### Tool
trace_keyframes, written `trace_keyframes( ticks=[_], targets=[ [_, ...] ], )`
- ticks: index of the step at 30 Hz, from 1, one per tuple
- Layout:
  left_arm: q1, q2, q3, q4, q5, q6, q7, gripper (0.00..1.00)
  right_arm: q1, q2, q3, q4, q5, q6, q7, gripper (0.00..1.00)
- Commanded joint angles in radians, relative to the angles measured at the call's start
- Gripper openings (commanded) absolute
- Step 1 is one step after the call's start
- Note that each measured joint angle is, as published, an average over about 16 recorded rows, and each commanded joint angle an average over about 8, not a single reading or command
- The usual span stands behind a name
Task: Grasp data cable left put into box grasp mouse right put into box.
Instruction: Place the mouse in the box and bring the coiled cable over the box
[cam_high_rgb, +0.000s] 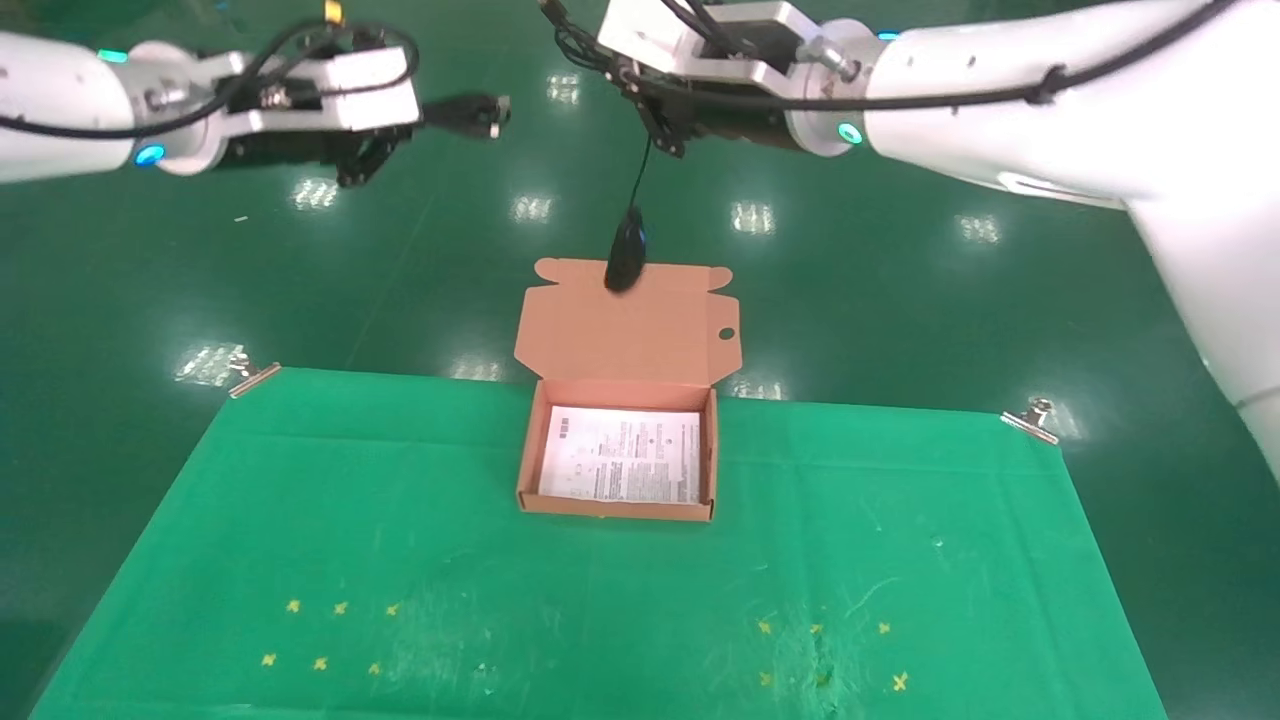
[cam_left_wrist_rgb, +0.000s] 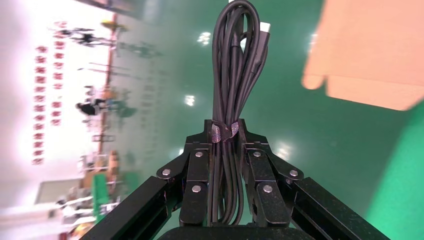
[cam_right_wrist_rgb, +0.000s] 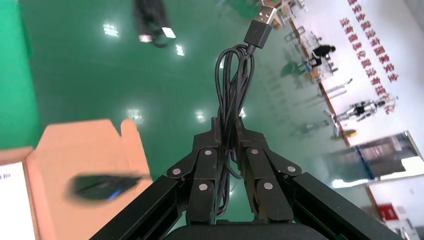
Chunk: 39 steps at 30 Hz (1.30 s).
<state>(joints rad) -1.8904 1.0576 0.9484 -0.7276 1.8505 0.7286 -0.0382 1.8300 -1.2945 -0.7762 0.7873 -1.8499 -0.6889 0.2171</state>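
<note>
Above the far flap of the salmon-orange cardboard box (cam_high_rgb: 620, 440), the right gripper (cam_right_wrist_rgb: 229, 131) pinches the black mouse's (cam_high_rgb: 627, 258) cord; the left gripper (cam_left_wrist_rgb: 226, 131) clamps the black coiled data cable (cam_left_wrist_rgb: 235, 65). Next, lowering into the box seems due.

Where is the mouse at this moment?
In the head view the mouse hangs in the air by its cord from the right gripper, near the middle, in front of the far edge of the box lid.
</note>
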Motion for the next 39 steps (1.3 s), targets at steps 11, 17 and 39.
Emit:
trace_keyframes(
  ticks=[11, 17, 39],
  targets=[
    [-0.005, -0.020, 0.013, -0.026, 0.064, -0.026, -0.069, 0.00, 0.010, -0.050, -0.011, -0.079, 0.071, 0.010, -0.064, 0.00],
    [-0.015, -0.047, 0.034, -0.016, 0.112, 0.015, -0.104, 0.00, -0.011, -0.061, -0.056, -0.083, 0.083, 0.027, -0.043, 0.00],
    [-0.008, -0.090, 0.067, -0.117, 0.244, 0.072, -0.293, 0.00, -0.104, -0.067, -0.311, -0.006, 0.245, 0.083, 0.088, 0.00]
  ],
)
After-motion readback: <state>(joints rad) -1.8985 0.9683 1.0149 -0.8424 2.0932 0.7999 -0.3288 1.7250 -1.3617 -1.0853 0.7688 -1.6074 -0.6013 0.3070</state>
